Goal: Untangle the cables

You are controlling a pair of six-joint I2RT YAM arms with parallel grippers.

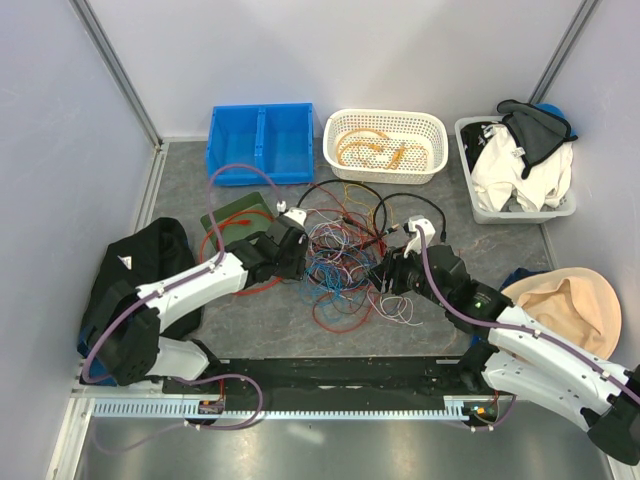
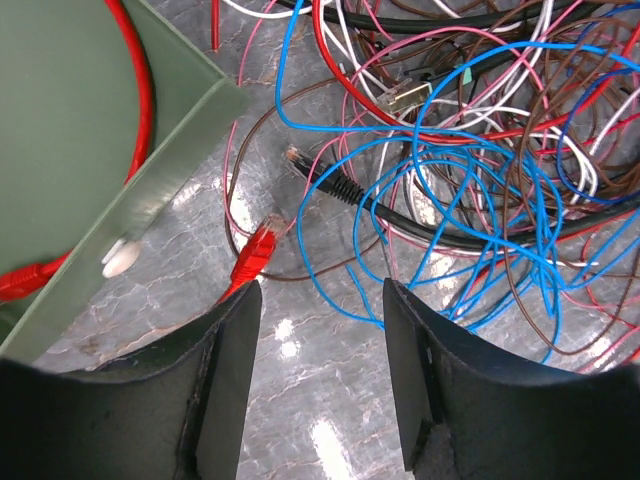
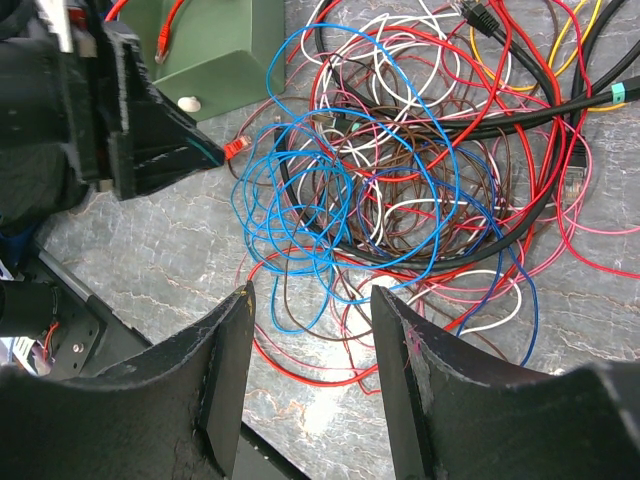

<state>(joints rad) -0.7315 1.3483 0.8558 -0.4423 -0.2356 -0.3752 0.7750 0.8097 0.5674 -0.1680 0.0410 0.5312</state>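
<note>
We lean both arms inward, left gripper (image 2: 322,300) and right gripper (image 3: 310,300) held low, jaws parted

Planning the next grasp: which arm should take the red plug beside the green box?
Left. The left end effector, open, has the red plug just ahead of its fingertip. The right end effector is on the far side of the cables.

Grey marbled tabletop (image 1: 268,322) between plain pale walls (image 1: 350,50)
</note>
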